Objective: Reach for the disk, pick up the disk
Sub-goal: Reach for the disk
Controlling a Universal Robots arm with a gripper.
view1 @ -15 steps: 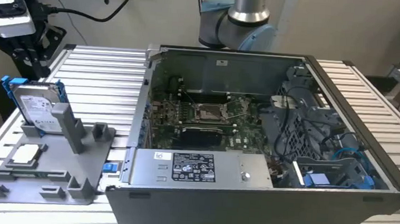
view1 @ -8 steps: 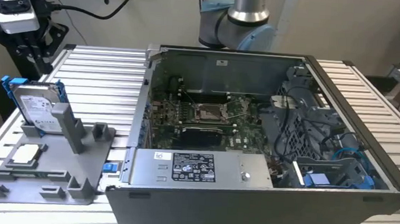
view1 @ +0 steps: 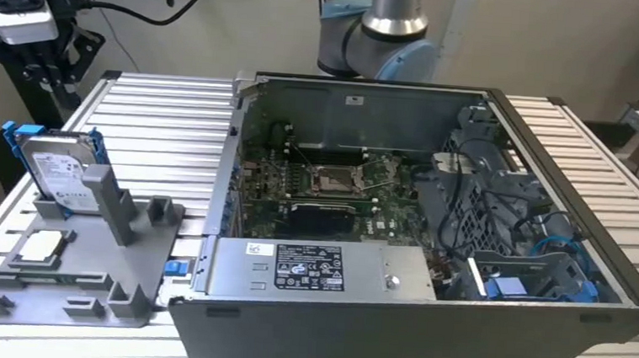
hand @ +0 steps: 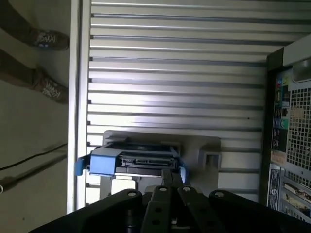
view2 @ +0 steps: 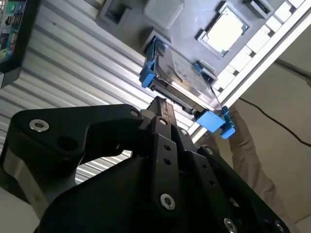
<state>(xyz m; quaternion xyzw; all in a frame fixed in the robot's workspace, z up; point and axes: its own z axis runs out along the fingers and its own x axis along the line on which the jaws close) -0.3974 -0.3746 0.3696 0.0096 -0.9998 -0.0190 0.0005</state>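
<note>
disk [view1: 59,169] stands on edge in the grey fixture [view1: 133,267], at the exterior view's left end of the slatted surface [view1: 165,126], label face showing there. In both wrist views it sits dead ahead of the claw [hand: 172,174], with a clear gap and no contact. Its exposed long edge runs from one blue rail [view2: 148,73] to the other. My read is that the claw's linkage spreads roughly parallel to that edge. The claw reads closed, tips together, holding nothing.

Around it:
- The square CPU chip [view2: 223,31] lies flat in the same fixture, just beside the disk.
- The fixture's upright post [view1: 109,202] stands close against the disk's face.
- The open PC case [view1: 406,236] is well apart, to the exterior view's right.
- Nothing sits between the claw and the disk.
- A person's shoes [hand: 48,39] are on the floor off the surface edge, outside the approach line.
</note>
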